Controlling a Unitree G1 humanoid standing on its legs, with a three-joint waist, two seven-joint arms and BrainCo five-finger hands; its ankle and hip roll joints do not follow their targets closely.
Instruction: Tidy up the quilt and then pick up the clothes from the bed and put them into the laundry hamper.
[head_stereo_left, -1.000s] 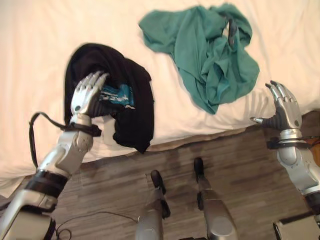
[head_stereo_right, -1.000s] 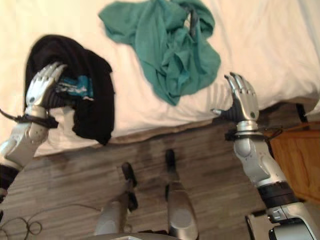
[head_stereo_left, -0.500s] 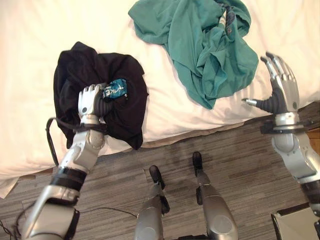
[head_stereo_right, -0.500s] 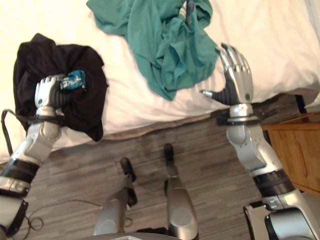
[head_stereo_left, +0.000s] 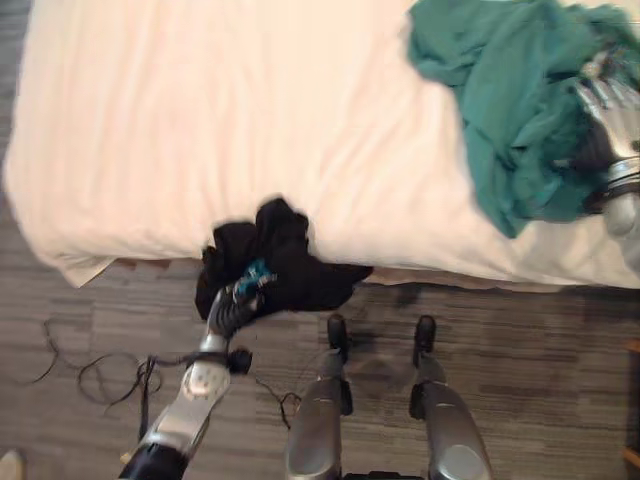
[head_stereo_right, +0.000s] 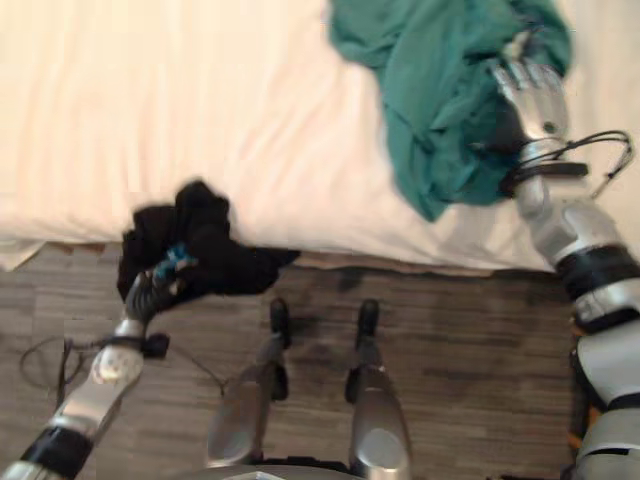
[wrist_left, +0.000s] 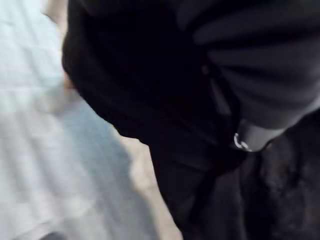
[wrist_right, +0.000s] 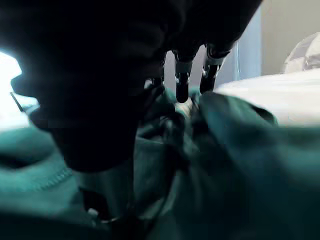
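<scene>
A bed (head_stereo_left: 200, 130) covered with a smooth cream quilt (head_stereo_right: 150, 110) is filling the far part of the scene, its near edge running across the middle. Below it, a floor (head_stereo_left: 530, 380) of grey-brown wood planks is stretching toward the robot.

At the near edge of the bed, left of centre, a black garment (head_stereo_left: 285, 265) is hanging half off the mattress, bunched up, with a small teal patch showing at its lower left. The left robot hand (head_stereo_left: 232, 305) is reaching up from the floor side and is clenched around the lower part of this garment, its fingers curled into the cloth beside the teal patch. In the left wrist view dark cloth (wrist_left: 165, 115) is lying right against the hand.

On the far right of the bed a crumpled green garment (head_stereo_right: 440, 90) is lying spread on the quilt, well apart from the black one. The right robot hand (head_stereo_right: 530, 95) is resting on the right side of the green heap. In the right wrist view its dark-tipped fingers (wrist_right: 182, 80) are pointing down into the green folds; I cannot tell whether they are gripping the cloth.
</scene>
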